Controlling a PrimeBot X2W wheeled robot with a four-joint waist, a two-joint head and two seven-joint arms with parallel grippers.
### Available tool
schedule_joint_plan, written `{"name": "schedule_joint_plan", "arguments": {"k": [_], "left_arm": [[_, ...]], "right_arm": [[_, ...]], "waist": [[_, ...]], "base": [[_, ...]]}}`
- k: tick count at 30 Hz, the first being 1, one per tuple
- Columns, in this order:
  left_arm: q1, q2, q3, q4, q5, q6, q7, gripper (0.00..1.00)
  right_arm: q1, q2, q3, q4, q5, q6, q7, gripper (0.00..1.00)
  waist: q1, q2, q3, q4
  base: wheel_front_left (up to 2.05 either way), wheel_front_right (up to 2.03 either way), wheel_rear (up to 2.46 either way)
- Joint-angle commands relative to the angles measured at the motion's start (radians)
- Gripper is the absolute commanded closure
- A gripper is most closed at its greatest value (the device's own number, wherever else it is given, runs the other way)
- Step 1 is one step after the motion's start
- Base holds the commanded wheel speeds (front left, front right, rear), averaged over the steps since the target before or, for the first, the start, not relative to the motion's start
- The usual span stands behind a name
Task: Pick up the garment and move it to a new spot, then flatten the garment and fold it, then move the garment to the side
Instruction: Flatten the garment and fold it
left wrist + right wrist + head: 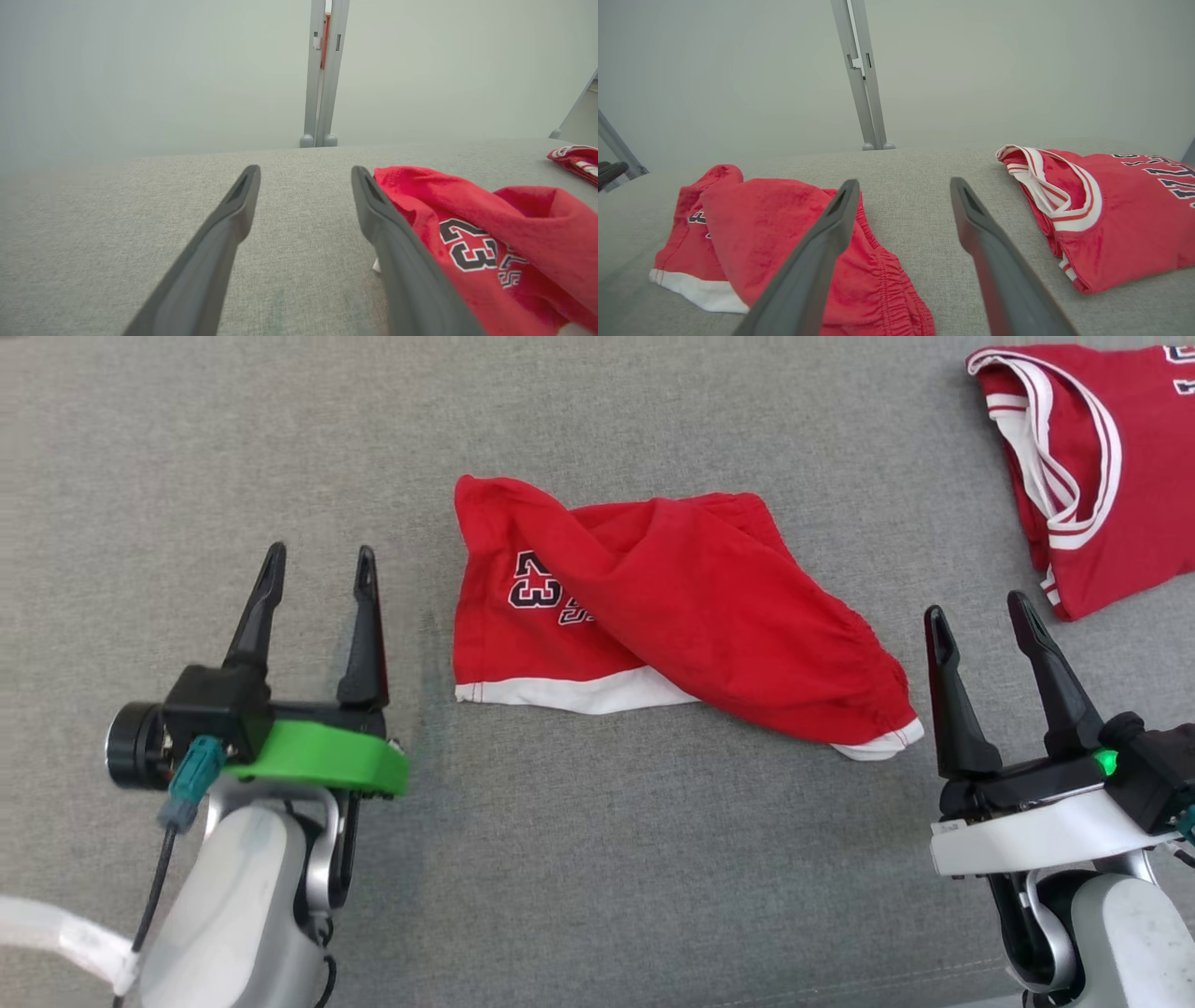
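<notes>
while both arms sit low at the near edge of your head view, the red shorts (672, 616) lie crumpled on the grey fabric surface (597, 896), between your left gripper (319, 553) and your right gripper (976, 607), held by neither. the shorts are twisted: one leg lies flat on the left, with a dark number 23 printed on it and a white hem along its near edge. the rest is folded across it toward the right, ending in a gathered, elastic-looking edge. your left gripper stands just left of the shorts, its two dark fingers spread apart with bare surface between them. in its wrist view one finger lies close beside the cloth's edge, and you cannot tell whether they touch. your right gripper is spread wide too, empty, just right of the gathered end. a red jersey (1102, 467) with white and red trim lies folded at the far right, apart from the shorts.
</notes>
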Motion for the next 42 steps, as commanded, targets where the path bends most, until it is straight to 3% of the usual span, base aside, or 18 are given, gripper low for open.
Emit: {"name": "schedule_joint_plan", "arguments": {"k": [1,13,21,27,30,35,42], "left_arm": [[0.041,0.015,0.015,-0.022,0.009,0.017,-0.007,0.00],[0.276,0.064,0.044,-0.194,0.051,0.093,0.006,0.00],[0.311,0.078,0.032,-0.242,0.051,0.106,0.037,0.00],[0.293,0.087,0.022,-0.238,0.052,0.091,0.041,0.00],[0.266,0.084,-0.006,-0.245,0.055,0.071,0.065,0.00],[0.179,0.050,-0.103,-0.214,0.034,-0.015,0.163,0.00],[0.067,0.006,-0.182,-0.025,-0.007,-0.099,0.304,0.00]], "right_arm": [[0.011,-0.010,-0.001,-0.001,0.000,0.000,0.005,0.00],[0.098,-0.021,-0.012,0.002,0.013,0.000,0.051,0.00],[0.115,-0.015,-0.018,-0.012,0.017,0.000,0.059,0.00],[0.102,-0.016,-0.017,-0.018,0.015,0.000,0.060,0.00],[0.091,-0.019,-0.021,-0.024,0.011,0.000,0.061,0.00],[0.078,-0.018,-0.040,-0.034,0.005,0.000,0.067,0.00],[0.060,0.002,-0.037,-0.016,0.007,0.000,0.049,0.00]], "waist": [[0.0000,0.0000,-0.048,0.041],[0.0000,0.0000,-0.150,0.078],[0.0000,0.0000,-0.155,0.072],[0.0000,0.0000,-0.148,0.073],[0.0000,0.0000,-0.132,0.072],[0.0000,0.0000,-0.075,0.064],[0.0000,0.0000,0.001,0.015]], "base": [[0.00,0.00,0.00],[0.00,0.00,0.00],[0.00,0.00,0.00],[0.00,0.00,0.00],[0.00,0.00,0.00],[0.00,0.00,0.00],[0.00,0.00,0.00]]}}
